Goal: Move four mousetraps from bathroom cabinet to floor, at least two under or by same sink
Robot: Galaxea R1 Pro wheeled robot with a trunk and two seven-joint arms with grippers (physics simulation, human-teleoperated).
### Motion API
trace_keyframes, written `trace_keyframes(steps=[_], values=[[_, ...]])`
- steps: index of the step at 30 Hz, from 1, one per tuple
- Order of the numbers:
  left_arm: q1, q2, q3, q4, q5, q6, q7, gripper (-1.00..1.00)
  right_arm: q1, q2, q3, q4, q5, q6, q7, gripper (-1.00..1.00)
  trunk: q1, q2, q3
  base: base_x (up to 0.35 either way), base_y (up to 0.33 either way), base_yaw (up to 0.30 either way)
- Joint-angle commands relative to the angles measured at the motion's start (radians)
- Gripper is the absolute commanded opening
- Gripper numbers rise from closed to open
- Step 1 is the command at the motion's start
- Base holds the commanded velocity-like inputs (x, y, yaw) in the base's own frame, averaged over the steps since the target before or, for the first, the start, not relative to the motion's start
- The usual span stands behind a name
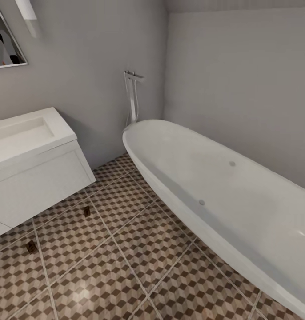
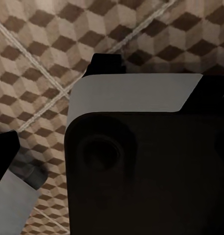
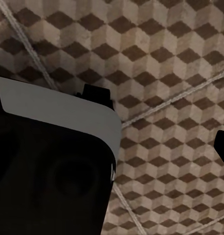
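Note:
Two mousetraps lie on the patterned bathroom floor (image 1: 126, 249) in the head view. One mousetrap (image 1: 86, 211) is just in front of the vanity's right end, and the other mousetrap (image 1: 31, 246) lies further left, close to the vanity front. The white sink (image 1: 23, 133) sits on its flat-fronted vanity at the left. Both wrist views look down at the same cube-pattern tiles past a large dark and grey robot part (image 2: 141, 156). A dark tip (image 2: 4, 152) juts in at one edge and another dark tip (image 3: 222, 147) in the right wrist view. Nothing is visibly held.
A long oval white bathtub (image 1: 223, 200) fills the right side, with a chrome floor tap (image 1: 132, 95) at its far end by the wall. A mirror corner (image 1: 6, 44) hangs above the sink. Tiled floor runs between the vanity and the tub.

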Motion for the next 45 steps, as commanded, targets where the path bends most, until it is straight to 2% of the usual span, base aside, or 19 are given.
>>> trace_keyframes(steps=[1,45], values=[[-0.001,0.001,-0.005,-0.004,0.003,-0.002,0.007,1.0,0.0,0.0,0.008,0.0,-0.007,-0.002,-0.002,1.0,0.0,0.0,0.001,0.0,0.0,-0.079],[-0.001,0.002,-0.005,-0.003,0.002,-0.003,0.007,1.0,0.0,-0.001,0.009,0.001,-0.007,-0.003,0.0,1.0,0.0,0.0,0.07,0.0,0.0,-0.093]])
